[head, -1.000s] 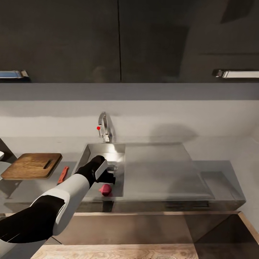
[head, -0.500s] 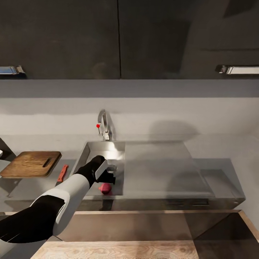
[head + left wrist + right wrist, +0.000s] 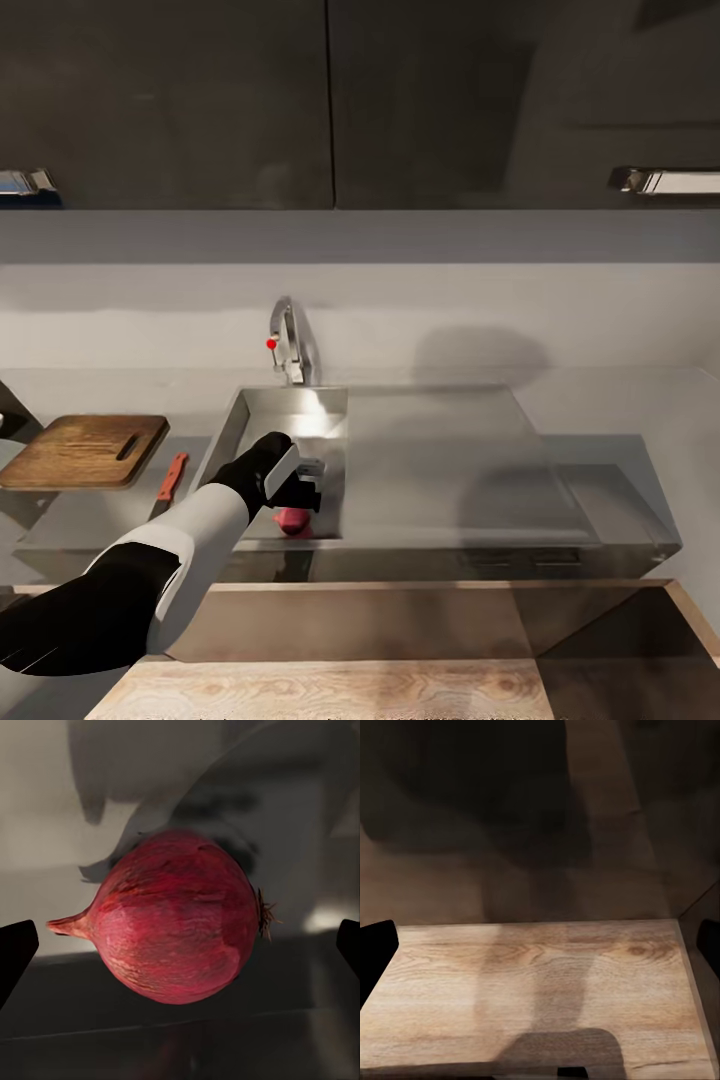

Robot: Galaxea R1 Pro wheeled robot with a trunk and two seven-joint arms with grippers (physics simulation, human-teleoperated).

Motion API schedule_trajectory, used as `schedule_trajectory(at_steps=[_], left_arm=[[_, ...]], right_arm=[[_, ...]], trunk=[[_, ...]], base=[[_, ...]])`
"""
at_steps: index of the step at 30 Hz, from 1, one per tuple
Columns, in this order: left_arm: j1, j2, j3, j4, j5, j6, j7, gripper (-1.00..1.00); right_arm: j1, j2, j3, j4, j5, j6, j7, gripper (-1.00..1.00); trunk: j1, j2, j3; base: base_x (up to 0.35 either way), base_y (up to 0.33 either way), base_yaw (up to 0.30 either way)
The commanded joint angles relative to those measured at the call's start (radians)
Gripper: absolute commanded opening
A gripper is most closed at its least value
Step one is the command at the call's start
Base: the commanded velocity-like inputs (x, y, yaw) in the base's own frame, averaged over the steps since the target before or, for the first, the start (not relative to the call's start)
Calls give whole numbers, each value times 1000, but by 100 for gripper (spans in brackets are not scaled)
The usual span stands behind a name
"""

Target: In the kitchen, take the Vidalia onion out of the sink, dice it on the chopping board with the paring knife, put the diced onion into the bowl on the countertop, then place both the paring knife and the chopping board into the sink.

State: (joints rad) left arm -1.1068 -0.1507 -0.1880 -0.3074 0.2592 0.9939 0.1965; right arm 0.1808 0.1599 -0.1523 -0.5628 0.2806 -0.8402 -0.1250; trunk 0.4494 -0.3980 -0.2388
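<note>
My left gripper hangs with its 2 fingers spread wide, just above the Vidalia onion. The onion is deep pinkish-red, streaked, stem tip sideways, lying near the sink's front edge. My right gripper's fingers stand apart over pale wood flooring.

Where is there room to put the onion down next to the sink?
The flat drainboard beside the basin is bare. The chopping board top is bare too. The countertop strip between board and sink is tight: the paring knife lies there. The left gripper crowds the Vidalia onion.
</note>
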Motion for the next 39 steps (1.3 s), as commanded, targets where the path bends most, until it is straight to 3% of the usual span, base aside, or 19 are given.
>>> schedule_trajectory(at_steps=[1, 21, 39], left_arm=[[-1, 0, -7, -1, 11, 3, 8, 100], [-1, 2, -7, -1, 9, 3, 9, 100], [-1, 2, -7, -1, 8, 3, 9, 100]], right_arm=[[0, 1, -4, -2, 11, 0, -5, 100], [0, 1, -4, -2, 11, 0, -5, 100], [0, 1, -4, -2, 11, -1, -5, 100]], trunk=[[1, -2, -3], [1, -2, -33], [1, -2, -36]], base=[[0, 0, 0], [0, 0, 0], [0, 0, 0]])
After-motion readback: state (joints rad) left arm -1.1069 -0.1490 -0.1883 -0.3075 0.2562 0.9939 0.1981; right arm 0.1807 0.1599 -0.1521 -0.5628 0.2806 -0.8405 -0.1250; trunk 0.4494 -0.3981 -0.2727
